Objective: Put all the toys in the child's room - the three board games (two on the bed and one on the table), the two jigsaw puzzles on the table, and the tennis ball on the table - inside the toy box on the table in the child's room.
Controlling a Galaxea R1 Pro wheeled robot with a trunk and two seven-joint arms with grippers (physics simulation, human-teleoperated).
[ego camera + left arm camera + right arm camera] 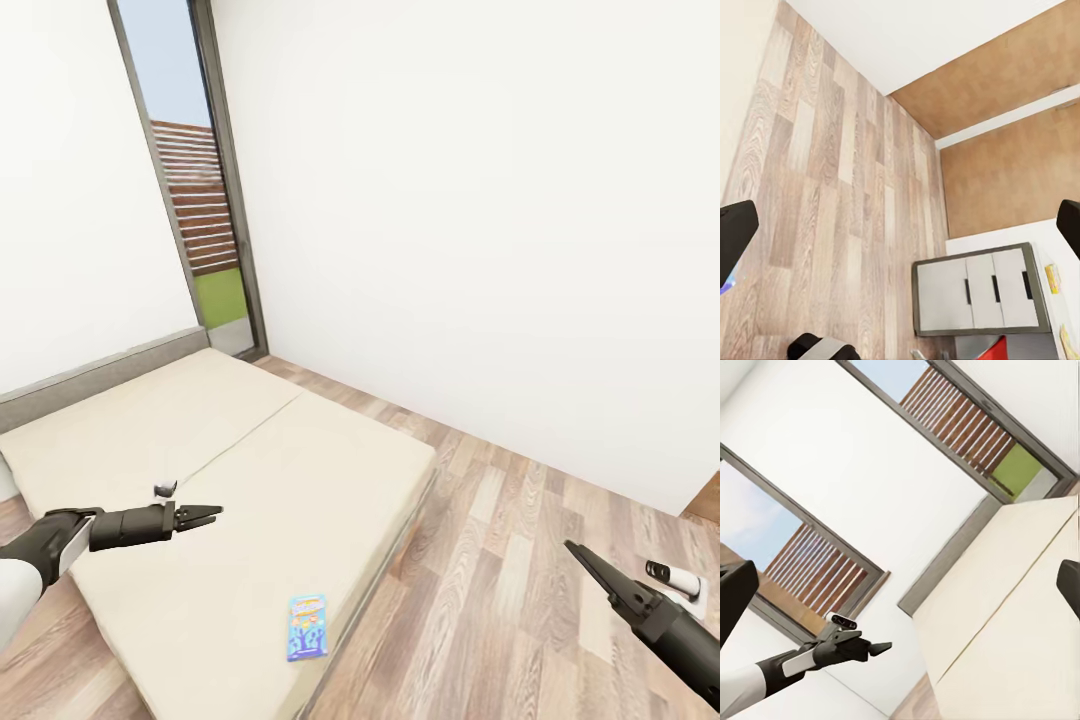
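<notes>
A small blue board game [308, 627] is seen lying flat on the bed [230, 470], near the bed's front edge; its printed lettering is too small to be read. The left gripper [208, 515] is held over the bed, well apart from the game, with its fingers wide apart, while the right gripper [580, 556] is held over the wood-plank floor [500, 590] beside the bed, and whether its fingers are apart cannot be told. In the left wrist view a grey drawer unit [979, 291] is shown across the floor from the bed, with a red object [991, 351] cut off at the frame edge and not identifiable.
</notes>
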